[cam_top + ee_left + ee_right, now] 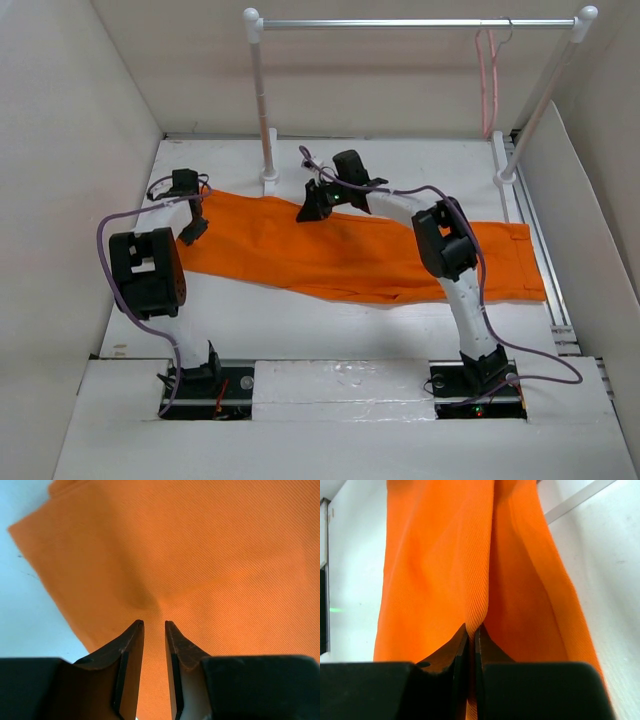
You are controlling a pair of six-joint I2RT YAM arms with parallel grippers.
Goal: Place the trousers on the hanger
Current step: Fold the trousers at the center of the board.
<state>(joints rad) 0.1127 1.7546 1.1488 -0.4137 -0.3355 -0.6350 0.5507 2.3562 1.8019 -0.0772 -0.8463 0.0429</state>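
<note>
Top view: the trousers [340,250] are laid flat across the middle of the table [330,325], running from 9 o'clock to 3 o'clock, with the 3 o'clock end set slightly nearer the arm bases. The hanger [490,90] is hung by its hook from the rail [410,22] at about 1 o'clock, well apart from the cloth. The left gripper [192,232] is placed on the 9 o'clock end of the trousers; the right gripper [312,210] is set at their 12 o'clock edge, near the middle of their length. Left wrist view: the fingers are drawn narrow – a small gap is seen between the tips – and a pucker of orange cloth is gathered just ahead of them, with creases running out from it. Right wrist view: the fingers are closed almost together on a fold of the trousers, and the cloth is seen falling away to either side of the pinched ridge.
</note>
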